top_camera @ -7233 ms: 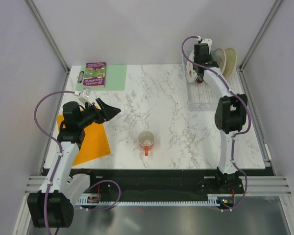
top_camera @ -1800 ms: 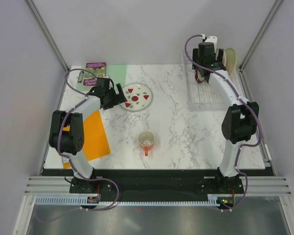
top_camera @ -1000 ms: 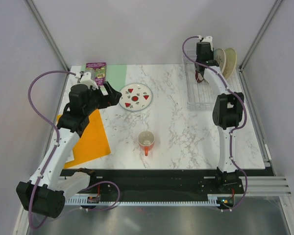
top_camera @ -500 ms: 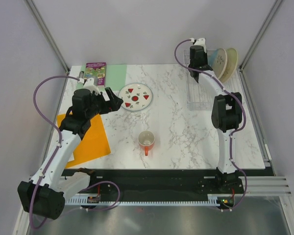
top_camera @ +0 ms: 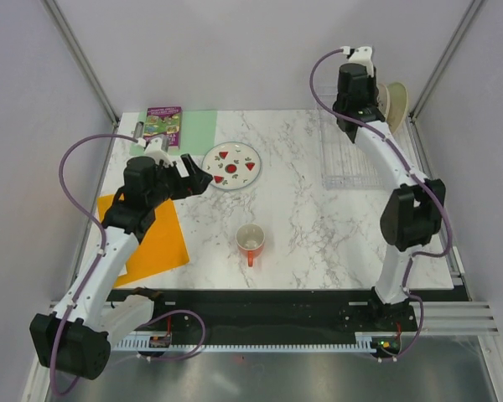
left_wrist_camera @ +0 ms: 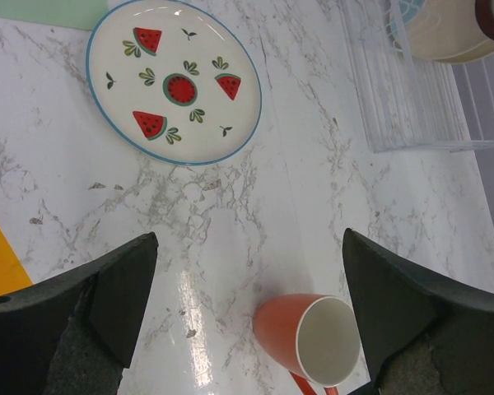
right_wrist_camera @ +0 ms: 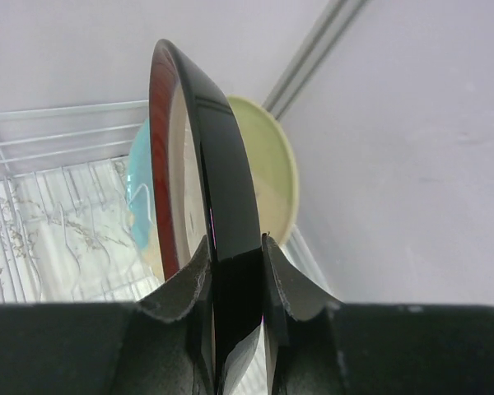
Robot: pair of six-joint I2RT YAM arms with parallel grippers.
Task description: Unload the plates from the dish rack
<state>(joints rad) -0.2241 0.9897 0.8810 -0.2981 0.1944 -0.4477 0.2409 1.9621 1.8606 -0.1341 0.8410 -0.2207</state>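
Note:
The white plate with red fruit slices (top_camera: pixel 231 166) lies flat on the marble table and also shows in the left wrist view (left_wrist_camera: pixel 173 85). My left gripper (top_camera: pixel 197 180) is open and empty just left of it (left_wrist_camera: pixel 249 247). My right gripper (top_camera: pixel 357 84) is shut on the dark maroon-rimmed plate (right_wrist_camera: pixel 204 140), held on edge above the far end of the dish rack (top_camera: pixel 350 155). The pale yellow plate (right_wrist_camera: pixel 273 164) and a cream plate with a blue rim (right_wrist_camera: pixel 140 185) stand behind it in the rack (right_wrist_camera: pixel 41 156). In the top view the maroon plate is mostly hidden by the wrist.
An orange-red mug (top_camera: pixel 250 240) stands mid-table, also in the left wrist view (left_wrist_camera: pixel 309 337). An orange mat (top_camera: pixel 155 239) lies at the left. A green mat (top_camera: pixel 197 130) with a purple book (top_camera: pixel 163 126) lies at the back left. Walls close in behind the rack.
My right gripper has risen from the rack's slots with the maroon-rimmed plate in it. My left gripper has stayed nearly still beside the fruit plate, which stays on the table.

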